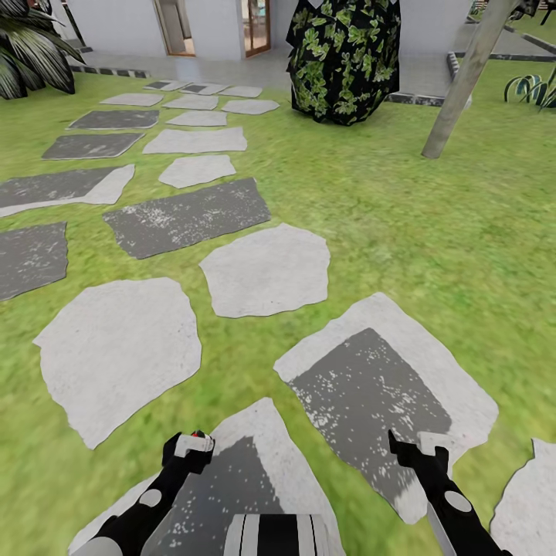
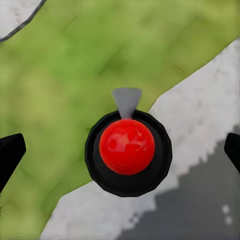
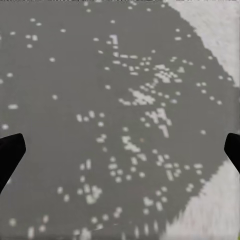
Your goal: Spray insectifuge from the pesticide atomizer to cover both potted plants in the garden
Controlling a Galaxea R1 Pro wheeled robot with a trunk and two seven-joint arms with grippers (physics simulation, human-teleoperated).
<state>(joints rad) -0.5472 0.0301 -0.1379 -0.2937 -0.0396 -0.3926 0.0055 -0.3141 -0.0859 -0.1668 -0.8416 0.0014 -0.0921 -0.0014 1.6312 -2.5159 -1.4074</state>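
Observation:
I am over the lawn (image 1: 401,201) of the garden, among flat stepping stones (image 1: 266,270). My left gripper (image 1: 189,455) hangs low at the edge of a stone, its fingertips (image 2: 10,155) wide apart. Between them, touching neither, sits a small round black thing with a red dome (image 2: 127,147) and a grey wedge; a red spot (image 1: 200,435) marks it by the gripper. Whether it is the pesticide atomizer I cannot tell. My right gripper (image 1: 417,455) is open over a dark speckled stone (image 3: 120,110). The potted plants are out of view.
A big leafy bush (image 1: 344,58) stands ahead, with a slanted wooden post (image 1: 463,85) to its right. A building with a doorway (image 1: 255,27) lies beyond. A dark palm (image 1: 31,46) is at far left and a spiky clump (image 1: 533,89) at far right.

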